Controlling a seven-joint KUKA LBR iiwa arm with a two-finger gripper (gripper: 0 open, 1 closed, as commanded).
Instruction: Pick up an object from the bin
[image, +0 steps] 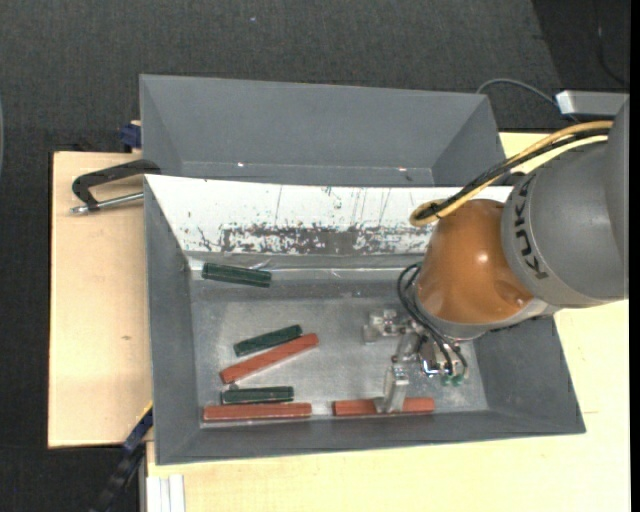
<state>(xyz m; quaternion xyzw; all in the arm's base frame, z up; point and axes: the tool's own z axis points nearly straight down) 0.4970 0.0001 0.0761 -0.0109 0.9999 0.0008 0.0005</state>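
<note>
My gripper (392, 398) reaches down at the front right of the bin floor, its fingertips at a short red-brown bar (355, 407) that lies flat along the front wall. The bar runs on to the right of the fingers (418, 405), so the fingers stand across its middle. Whether the fingers press on it I cannot tell. To the left lies a long red-brown bar (258, 411) with a short dark green bar (257, 395) just behind it.
Further back lie a slanted red-brown bar (270, 358) and a dark green bar (267, 340) side by side. Another dark green bar (237, 273) rests at the back left. The arm's orange cover hangs over the bin's right part.
</note>
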